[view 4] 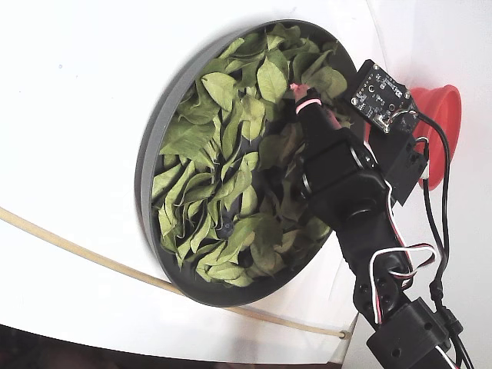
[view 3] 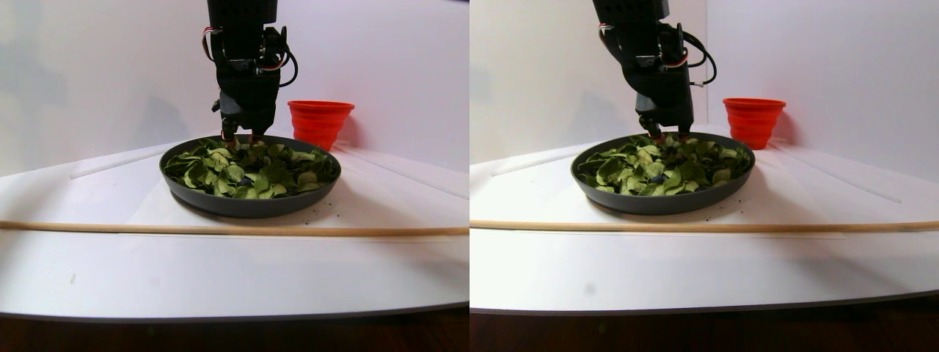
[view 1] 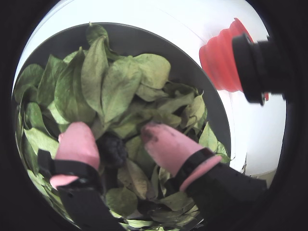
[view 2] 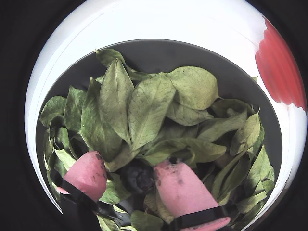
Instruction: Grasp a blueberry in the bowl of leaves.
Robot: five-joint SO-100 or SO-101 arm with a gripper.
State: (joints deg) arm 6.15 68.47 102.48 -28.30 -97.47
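The dark grey bowl [view 1: 192, 72] holds a loose pile of green leaves [view 1: 115, 86]. My gripper [view 1: 115, 134] points down into the leaves with its two pink fingertips [view 1: 79, 142] apart. A dark blueberry [view 1: 111, 149] lies between them, half under leaves. In one wrist view it sits against the left fingertip; in the other wrist view the blueberry [view 2: 139, 177] sits against the right fingertip [view 2: 175, 185], with a gap on the other side. The gripper [view 2: 130, 166] is open around it. The stereo pair view shows the gripper [view 3: 238, 138] at the bowl's [view 3: 249, 209] far side.
A red cup [view 3: 319, 121] stands just behind and right of the bowl, close to the arm [view 4: 346, 192]. A thin wooden stick [view 3: 220, 229] lies across the white table in front of the bowl. White walls stand behind.
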